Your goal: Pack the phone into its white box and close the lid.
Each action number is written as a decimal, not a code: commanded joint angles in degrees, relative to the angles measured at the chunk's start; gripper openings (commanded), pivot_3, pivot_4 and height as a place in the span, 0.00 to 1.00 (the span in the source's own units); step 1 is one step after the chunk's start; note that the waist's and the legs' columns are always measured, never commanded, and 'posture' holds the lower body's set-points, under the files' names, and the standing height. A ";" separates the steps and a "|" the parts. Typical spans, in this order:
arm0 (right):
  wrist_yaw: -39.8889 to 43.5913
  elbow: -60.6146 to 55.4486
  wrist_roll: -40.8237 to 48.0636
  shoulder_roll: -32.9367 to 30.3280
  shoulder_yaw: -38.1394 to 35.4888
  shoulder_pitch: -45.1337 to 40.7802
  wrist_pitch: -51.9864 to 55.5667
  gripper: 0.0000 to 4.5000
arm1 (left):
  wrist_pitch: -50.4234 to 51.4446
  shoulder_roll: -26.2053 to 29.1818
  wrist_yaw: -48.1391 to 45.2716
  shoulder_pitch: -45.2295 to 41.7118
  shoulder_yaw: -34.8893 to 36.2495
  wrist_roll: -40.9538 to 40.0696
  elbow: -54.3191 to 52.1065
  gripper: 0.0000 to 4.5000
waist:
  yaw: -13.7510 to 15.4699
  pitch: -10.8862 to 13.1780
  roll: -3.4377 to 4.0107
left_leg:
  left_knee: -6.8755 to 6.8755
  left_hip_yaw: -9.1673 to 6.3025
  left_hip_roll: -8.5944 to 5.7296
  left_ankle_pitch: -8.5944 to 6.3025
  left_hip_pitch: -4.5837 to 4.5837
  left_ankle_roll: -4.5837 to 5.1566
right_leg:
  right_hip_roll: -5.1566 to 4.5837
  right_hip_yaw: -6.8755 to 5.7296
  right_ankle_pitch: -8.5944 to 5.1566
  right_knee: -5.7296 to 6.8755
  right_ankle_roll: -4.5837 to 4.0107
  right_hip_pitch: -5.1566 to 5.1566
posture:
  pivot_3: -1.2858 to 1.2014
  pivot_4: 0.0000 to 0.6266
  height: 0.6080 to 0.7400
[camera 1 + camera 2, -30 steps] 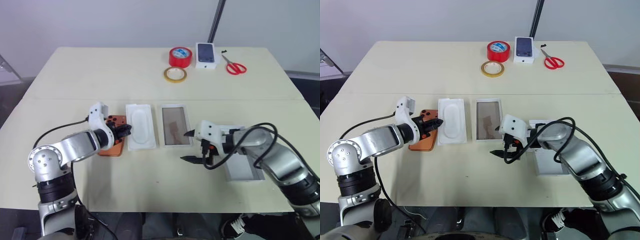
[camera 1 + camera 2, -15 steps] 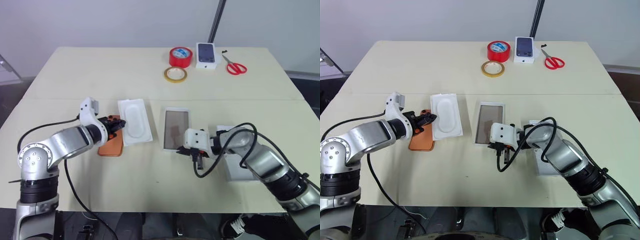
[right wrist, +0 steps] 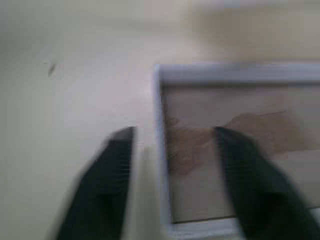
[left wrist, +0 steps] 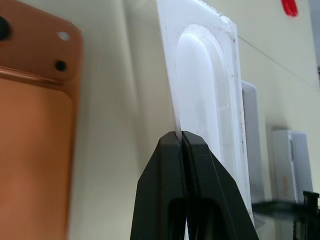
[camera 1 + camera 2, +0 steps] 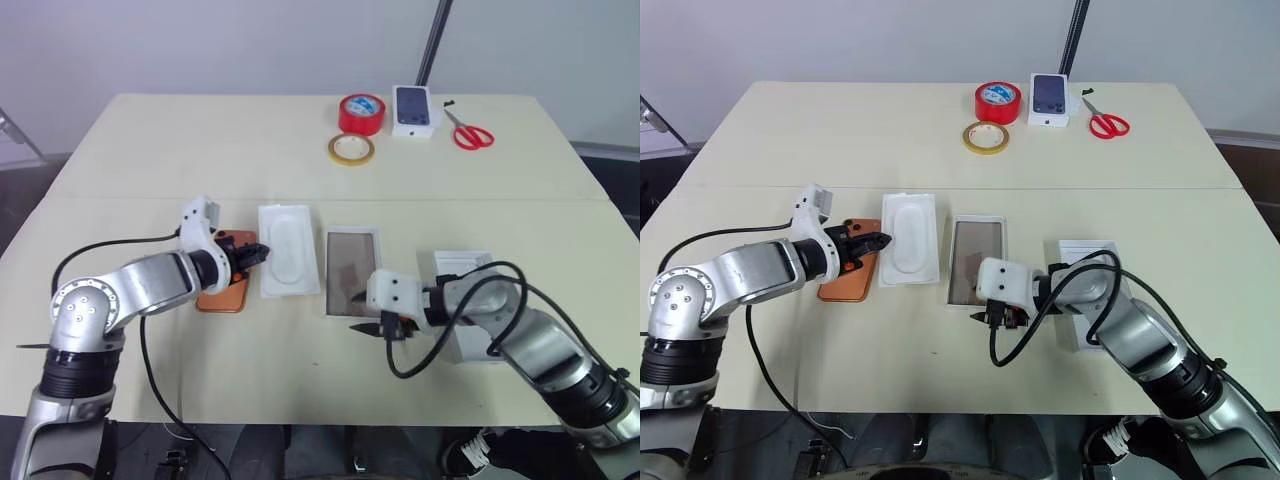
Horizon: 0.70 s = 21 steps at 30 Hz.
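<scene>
Phone [image 5: 222, 282]: copper-orange, flat on the table, long axis running away from me, just left of the white insert [image 5: 288, 263]. My left gripper [image 4: 184, 142] is nearest, jaws pinched shut on that insert's edge. White box [image 5: 352, 272]: open tray right of the insert. My right gripper [image 3: 172, 165] stands open astride its near corner, holding nothing. Lid [image 5: 470, 318]: further right.

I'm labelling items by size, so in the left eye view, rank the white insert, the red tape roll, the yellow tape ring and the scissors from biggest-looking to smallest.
1. white insert, nearest the camera
2. red tape roll
3. yellow tape ring and scissors look too alike to rank.
</scene>
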 commanded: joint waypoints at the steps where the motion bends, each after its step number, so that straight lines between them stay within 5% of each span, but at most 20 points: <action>1: 0.51 -1.75 3.54 -3.06 -9.09 0.97 0.66 0.89 | -1.54 -1.91 1.08 -2.28 -3.71 -0.97 -2.50 0.00 | 0.12 -0.01 -0.01 | 0.00 0.00 0.00 0.00 0.00 0.00 | 0.00 0.00 0.00 -0.01 0.00 0.01 | 0.52 0.24 1.00; 15: -0.76 1.18 3.84 -7.53 -16.52 3.89 -2.44 0.89 | -3.55 -11.90 2.26 -6.40 -11.69 5.89 0.81 0.00 | 0.61 -0.01 -0.01 | 0.00 0.05 0.00 -0.01 0.02 0.02 | 0.06 0.04 0.00 -0.03 0.00 0.02 | 0.52 0.24 1.00; 19: -1.71 2.75 3.36 -7.21 -16.22 3.15 -3.53 0.90 | -2.93 -12.80 2.04 -6.74 -11.60 6.40 0.79 0.29 | 0.71 -0.01 -0.01 | 0.01 0.04 0.00 0.00 0.01 0.01 | 0.05 0.04 0.00 -0.03 0.00 0.02 | 0.52 0.24 1.00; 21: -1.98 3.37 3.33 -7.10 -16.13 2.82 -3.81 0.90 | -2.97 -12.98 1.81 -6.70 -11.31 6.47 0.57 0.52 | 0.72 -0.01 -0.01 | 0.00 0.04 0.00 0.00 0.01 0.01 | 0.06 0.04 0.00 -0.03 0.00 0.02 | 0.52 0.24 1.00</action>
